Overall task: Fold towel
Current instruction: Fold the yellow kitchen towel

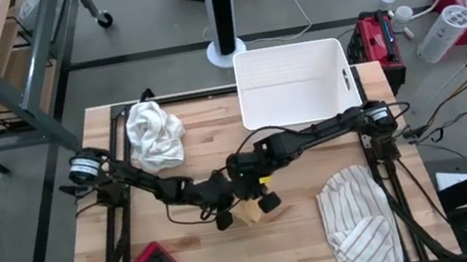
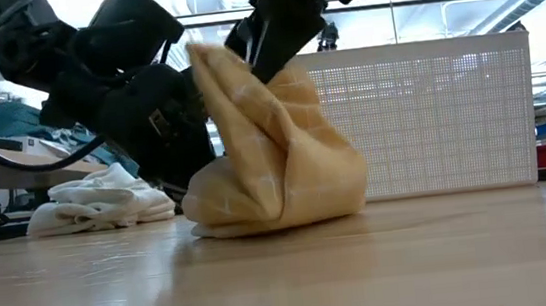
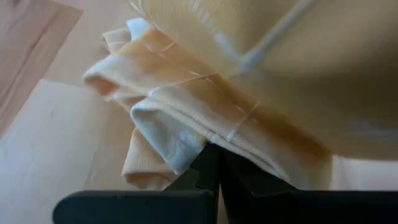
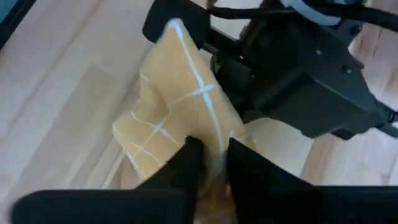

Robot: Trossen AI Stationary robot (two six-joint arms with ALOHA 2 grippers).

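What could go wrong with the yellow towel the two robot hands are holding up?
1. The right gripper has a broad fold of the yellow towel between its slightly open fingers, so the cloth might slip out and flop down.
2. The left gripper is shut on a bunched fold, so the towel could end up crumpled instead of flat.
3. Both grippers are crowded close together over the table, so they might bump each other.
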